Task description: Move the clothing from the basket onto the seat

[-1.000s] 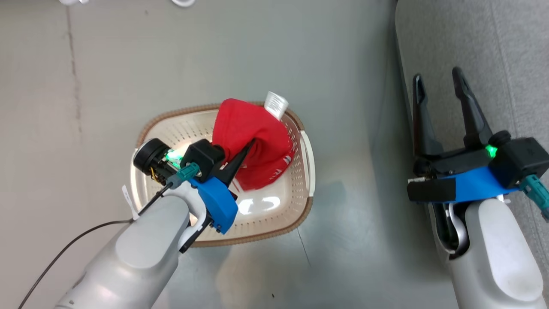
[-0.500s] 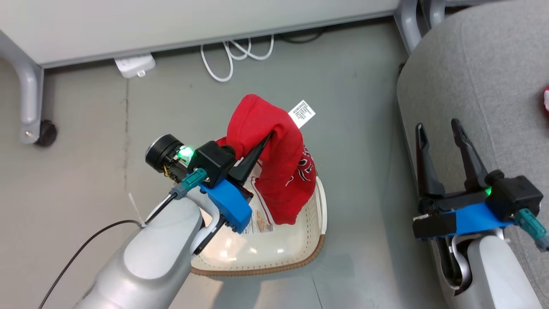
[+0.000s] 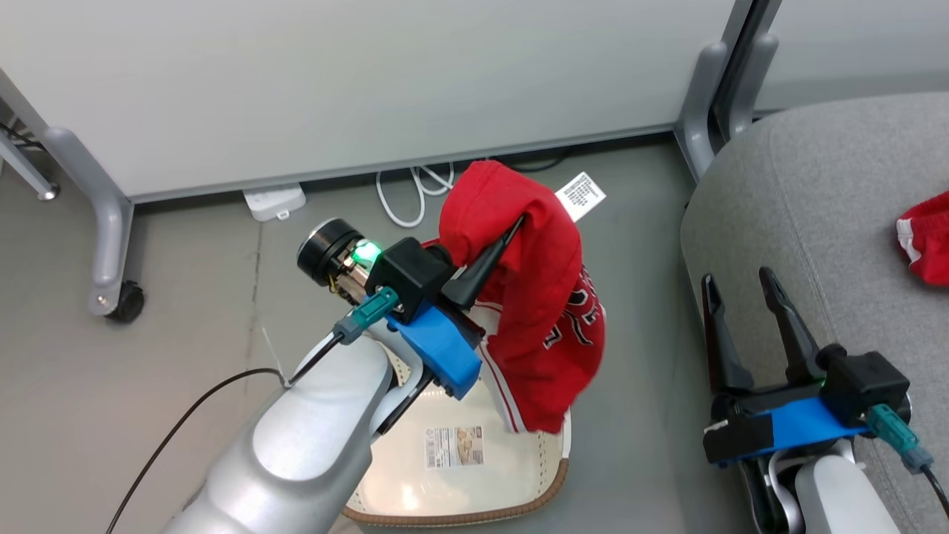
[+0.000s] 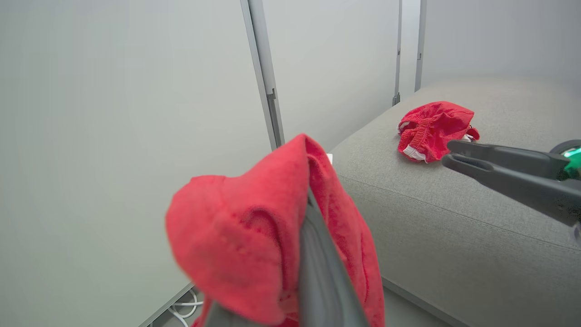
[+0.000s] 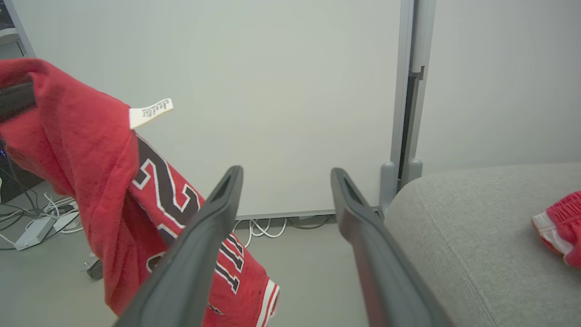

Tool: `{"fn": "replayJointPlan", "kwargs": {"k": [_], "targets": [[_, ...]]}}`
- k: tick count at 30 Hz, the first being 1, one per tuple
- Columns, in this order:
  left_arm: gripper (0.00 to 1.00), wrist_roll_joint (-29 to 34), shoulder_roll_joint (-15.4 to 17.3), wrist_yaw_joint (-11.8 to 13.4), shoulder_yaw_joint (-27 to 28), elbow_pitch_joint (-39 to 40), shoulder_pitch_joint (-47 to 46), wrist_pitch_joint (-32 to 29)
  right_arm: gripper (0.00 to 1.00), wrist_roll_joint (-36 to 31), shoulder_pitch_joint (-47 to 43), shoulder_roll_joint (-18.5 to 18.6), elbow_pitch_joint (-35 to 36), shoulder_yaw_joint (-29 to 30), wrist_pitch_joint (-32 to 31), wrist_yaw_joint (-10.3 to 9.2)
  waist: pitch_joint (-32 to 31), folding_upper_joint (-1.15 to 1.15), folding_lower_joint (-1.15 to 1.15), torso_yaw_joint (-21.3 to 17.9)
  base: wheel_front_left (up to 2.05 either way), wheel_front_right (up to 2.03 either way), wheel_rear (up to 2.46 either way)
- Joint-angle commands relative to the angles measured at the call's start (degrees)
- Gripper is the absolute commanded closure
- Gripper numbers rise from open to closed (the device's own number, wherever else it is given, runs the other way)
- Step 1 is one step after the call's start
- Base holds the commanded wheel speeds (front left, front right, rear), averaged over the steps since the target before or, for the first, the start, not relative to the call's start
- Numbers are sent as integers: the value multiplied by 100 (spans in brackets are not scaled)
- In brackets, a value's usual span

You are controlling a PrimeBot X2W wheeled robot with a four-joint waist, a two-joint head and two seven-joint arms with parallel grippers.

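a: what's the left gripper [image 3: 513,226] doing?

b: its fingers [image 4: 313,254] are clenching the red jersey [image 3: 549,311], pinching a bunched fold near the top. the cloth is draping over them and hanging down, with black-and-white lettering showing on the side facing the seat [image 3: 815,222].

a: is it out of the basket [image 3: 460,514]?

b: it's hanging above the basket's seat-side edge. i can't tell whether the hem is touching the rim. a white label [image 3: 580,196] is sticking out at the top. the basket is sitting on the floor [image 3: 185,311], with a printed sticker [image 3: 454,446] showing on its bottom.

a: and the right gripper [image 3: 735,278]?

b: it's hovering over the seat's edge, fingers spread apart, gripping nothing, well apart from the jersey.

a: anything lying on the seat?

b: the other red garment [image 3: 923,237] is lying crumpled on the grey cushion, white trim showing, well away from both grippers. white cables [image 3: 400,200] are lying on the floor by the wall panel [image 3: 371,89] behind.
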State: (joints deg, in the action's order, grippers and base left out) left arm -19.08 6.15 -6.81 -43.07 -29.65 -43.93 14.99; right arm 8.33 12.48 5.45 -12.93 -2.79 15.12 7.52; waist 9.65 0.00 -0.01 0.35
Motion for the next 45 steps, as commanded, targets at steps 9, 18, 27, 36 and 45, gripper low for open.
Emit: {"fn": "replayJointPlan", "kwargs": {"k": [9, 18, 27, 36, 45], "targets": [[100, -56, -139, -39, -68, -22, -217, 28, 0, 82, -369, -39, -26, 14, 4, -6, -407, 0, 1, 104, 0, 0, 0], [100, -90, -153, -53, -65, -68, -218, 28, 0, 57, -440, -71, 26, -38, 4, -6, -503, 0, 1, 121, 0, 0, 0], [100, -62, -89, -61, -22, -102, -93, 28, 0, 71, -395, -58, 153, -307, 4, -6, -507, 0, 1, 120, 0, 0, 0], [100, -15, -69, -62, 21, -127, -101, 29, 0, 209, -102, 59, 364, -1043, 3, -6, -401, 0, 1, 112, 0, 0, 0], [100, 13, -119, -67, 32, -99, -169, 29, 0, 313, 347, 134, 213, -1639, 4, -6, -262, 0, 1, 146, 0, 0, 0]]}}
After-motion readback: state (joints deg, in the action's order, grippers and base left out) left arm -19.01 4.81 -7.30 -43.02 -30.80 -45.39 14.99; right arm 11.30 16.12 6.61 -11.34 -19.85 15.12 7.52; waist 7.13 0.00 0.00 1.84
